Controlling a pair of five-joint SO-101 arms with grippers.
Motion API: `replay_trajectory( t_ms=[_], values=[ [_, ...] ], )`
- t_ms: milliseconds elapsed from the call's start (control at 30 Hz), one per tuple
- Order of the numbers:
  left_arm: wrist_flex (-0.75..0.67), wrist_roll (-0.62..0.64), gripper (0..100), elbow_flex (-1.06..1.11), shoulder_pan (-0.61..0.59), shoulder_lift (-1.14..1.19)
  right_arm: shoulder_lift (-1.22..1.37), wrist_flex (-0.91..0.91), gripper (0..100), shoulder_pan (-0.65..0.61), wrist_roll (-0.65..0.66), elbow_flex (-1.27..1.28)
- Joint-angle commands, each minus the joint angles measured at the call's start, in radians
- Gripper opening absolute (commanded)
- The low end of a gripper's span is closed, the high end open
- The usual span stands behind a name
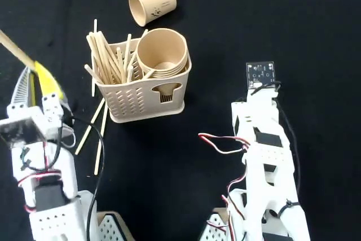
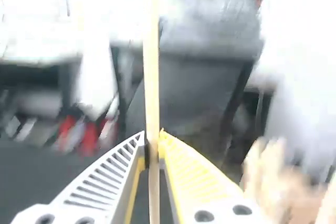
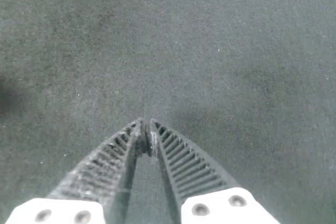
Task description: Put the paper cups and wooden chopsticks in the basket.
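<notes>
My left end effector (image 2: 152,142) is clamped on one chopstick (image 1: 14,46) at frame left, lifted for the upper-centre basket (image 1: 144,103), right end effector (image 3: 145,129) is closed empty over the table (image 3: 236,51), and one paper cup (image 1: 152,4) lies top-centre.

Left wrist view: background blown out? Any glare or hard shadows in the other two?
Left wrist view: yes, room behind the left pincer, shut on a chopstick, is washed out. High view: even light, no glare on the black table or basket. Right wrist view: only faint soft shadows ahead of the right pincer.
</notes>
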Motion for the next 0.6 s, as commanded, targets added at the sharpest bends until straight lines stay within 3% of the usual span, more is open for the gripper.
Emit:
replay_trajectory(
  t_ms=[0,267,567],
  values=[
    [-0.087,0.063,3,-0.15,0.107,0.011,-0.03,-0.02,1.3,-0.009,0.008,-0.004],
    [0.005,0.063,3,-0.213,0.354,0.014,-0.03,-0.02,1.3,-0.009,0.008,-0.004],
    [0.0,0.141,3,-0.094,0.375,0.015,-0.03,-0.02,1.3,-0.009,0.008,-0.004]
  ],
)
